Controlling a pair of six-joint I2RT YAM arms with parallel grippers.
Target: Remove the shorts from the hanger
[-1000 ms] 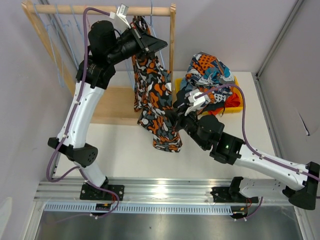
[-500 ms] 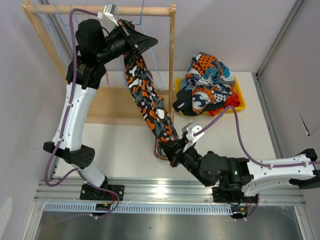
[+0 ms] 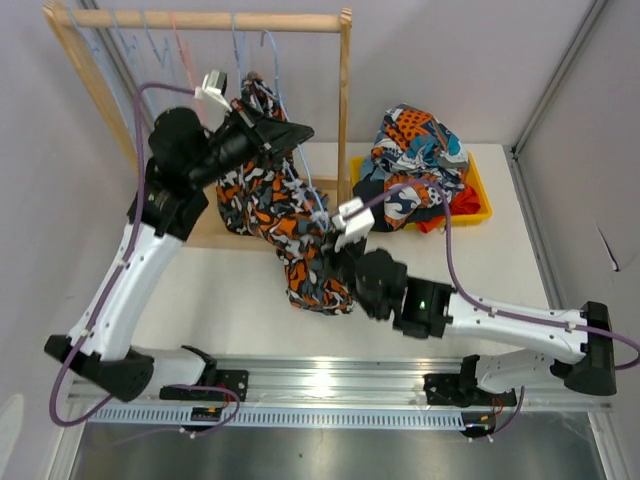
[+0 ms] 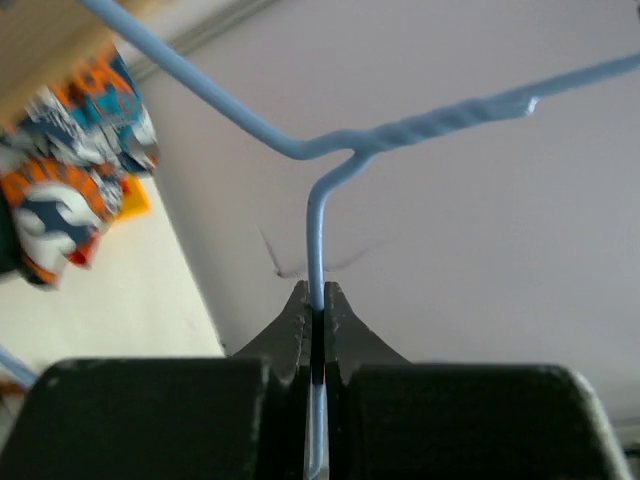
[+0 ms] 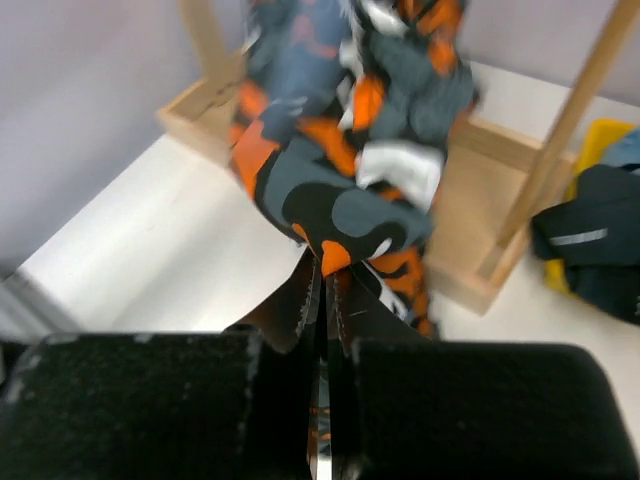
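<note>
The orange-black-white blotch print shorts (image 3: 272, 205) hang bunched from a light blue wire hanger (image 4: 318, 205) in front of the wooden rack. My left gripper (image 3: 296, 131) is shut on the hanger's wire neck, seen up close in the left wrist view (image 4: 316, 300). Lower down, my right gripper (image 3: 335, 258) is shut on a fold of the shorts (image 5: 345, 190), and its tips (image 5: 326, 272) pinch an orange and black edge. The hem droops above the table below my right gripper.
The wooden rack (image 3: 345, 100) stands at the back left, with several wire hangers (image 3: 150, 40) on its rail and a wooden base (image 5: 480, 220). A yellow bin (image 3: 481, 205) to the right holds a pile of other shorts (image 3: 415, 150). Walls close in at left and right.
My left arm has brought the hanger down and away from the rail. My right arm has swung back toward the rack, so the shorts went from stretched taut to bunched.
</note>
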